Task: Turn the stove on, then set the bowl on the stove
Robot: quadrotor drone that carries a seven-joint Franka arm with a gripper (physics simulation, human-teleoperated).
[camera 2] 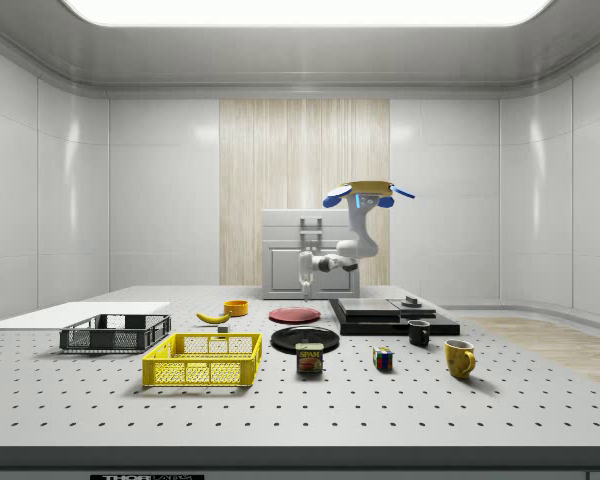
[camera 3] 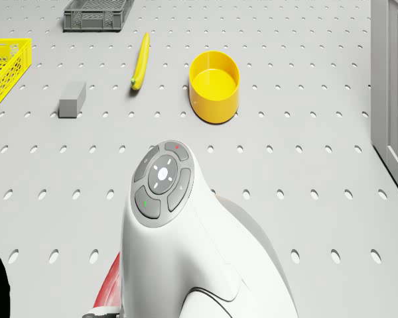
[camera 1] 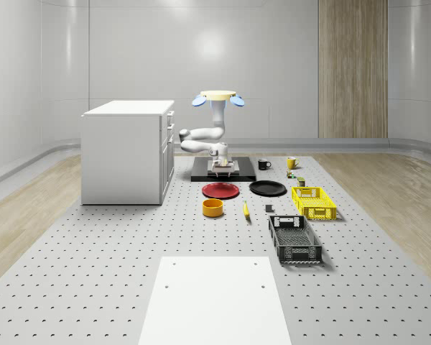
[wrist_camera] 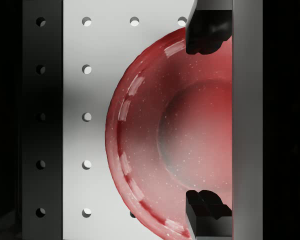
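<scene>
The perforated grey table [camera 1: 93, 273] carries everything. A white cabinet [camera 1: 126, 151] stands at the whole-scene view's left, with the flat black stove [camera 1: 201, 175] just beside it. In front of the stove lie a red plate [camera 1: 220, 190] and a black plate [camera 1: 268, 188], side by side. The yellow bowl [camera 1: 212, 208], a banana [camera 1: 246, 210] and a small grey block [camera 1: 269, 209] sit nearer. A yellow crate [camera 1: 314, 202] and a black crate [camera 1: 294, 239] lie rightward. A black mug [camera 1: 263, 164], yellow mug [camera 1: 291, 163], can [camera 2: 309, 358] and cube [camera 2: 382, 359] stand by. A white sheet [camera 1: 215, 300] lies nearest.
</scene>
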